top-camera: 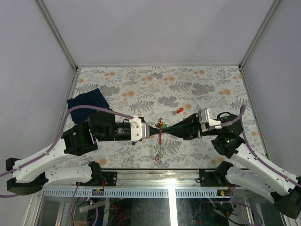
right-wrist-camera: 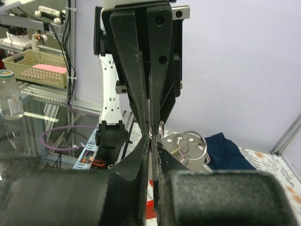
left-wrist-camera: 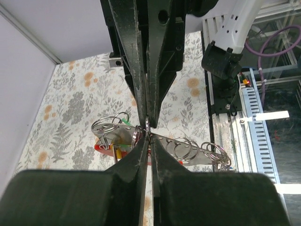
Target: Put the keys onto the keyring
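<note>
Two grippers meet tip to tip over the table (top-camera: 197, 89), nearer its near rail (top-camera: 155, 175) than its far edge. The left gripper (top-camera: 155, 131) has its fingers (left-wrist-camera: 136, 162) pressed together on a ring of the keyring (left-wrist-camera: 188, 149). The right gripper (top-camera: 165, 130) has its fingers (right-wrist-camera: 141, 165) all but together at the same spot; whether they pinch the ring cannot be told. Tagged keys (left-wrist-camera: 120, 151) hang at the fob. One small red piece (top-camera: 178, 111) lies just beyond the right gripper. A dark cloth (top-camera: 88, 100) sits near the left edge. Floral surface stretches open to the far wall.
</note>
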